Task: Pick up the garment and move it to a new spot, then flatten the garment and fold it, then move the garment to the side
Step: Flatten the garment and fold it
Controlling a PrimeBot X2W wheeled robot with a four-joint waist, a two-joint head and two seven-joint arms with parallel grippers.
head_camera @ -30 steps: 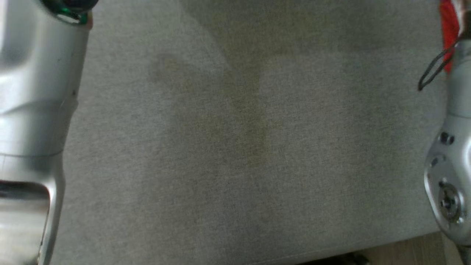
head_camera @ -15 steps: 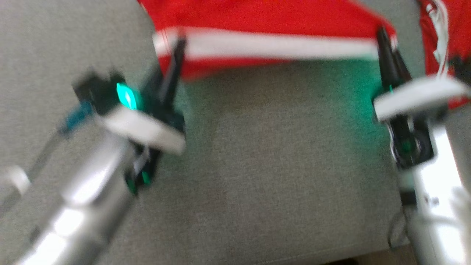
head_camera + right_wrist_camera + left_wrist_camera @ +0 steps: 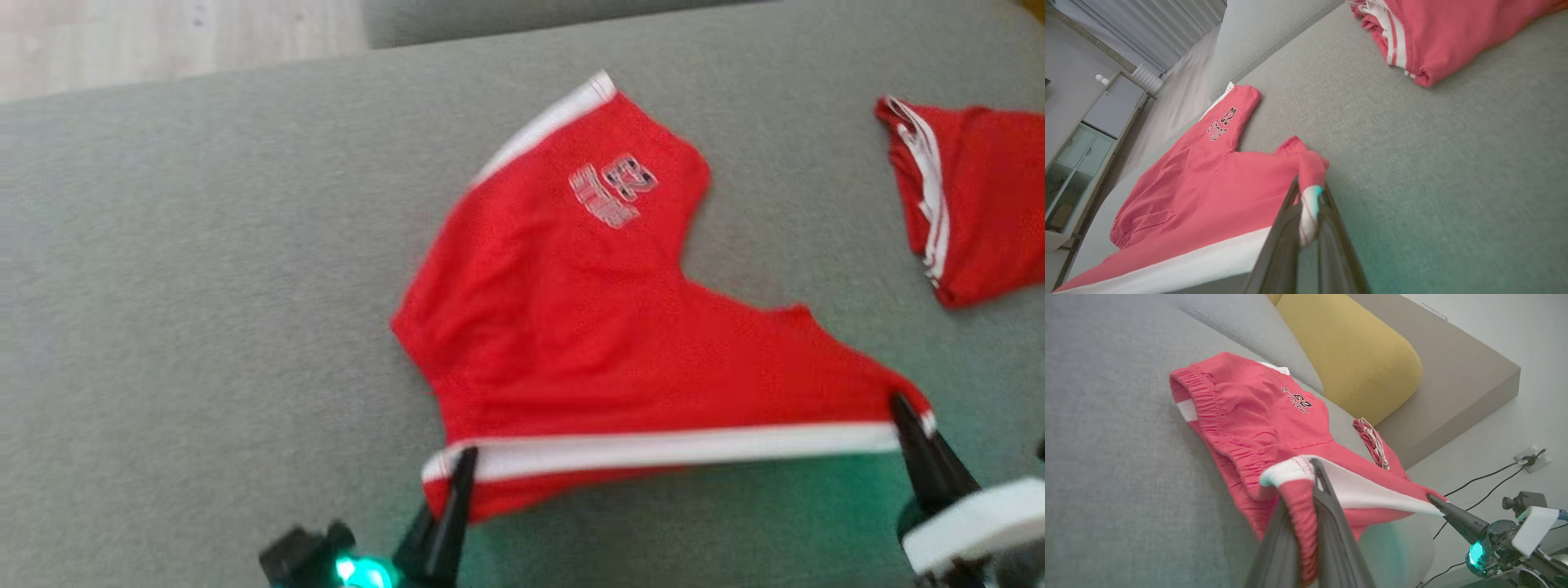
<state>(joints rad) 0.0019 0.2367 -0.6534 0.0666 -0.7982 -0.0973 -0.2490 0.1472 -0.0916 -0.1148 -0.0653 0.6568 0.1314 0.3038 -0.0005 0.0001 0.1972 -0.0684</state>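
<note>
Shorts (image 3: 588, 327) lie spread at the centre of the sofa (image 3: 204, 286), with the white-striped edge at 6 o'clock lifted. Left jaws and right jaws each clench one end of that edge. Judged status: relocation done, flattening in hand, fold and side move outstanding. A second garment (image 3: 980, 204) lies at 2 o'clock.

Red white-striped shorts (image 3: 588, 327), partly lifted
</note>
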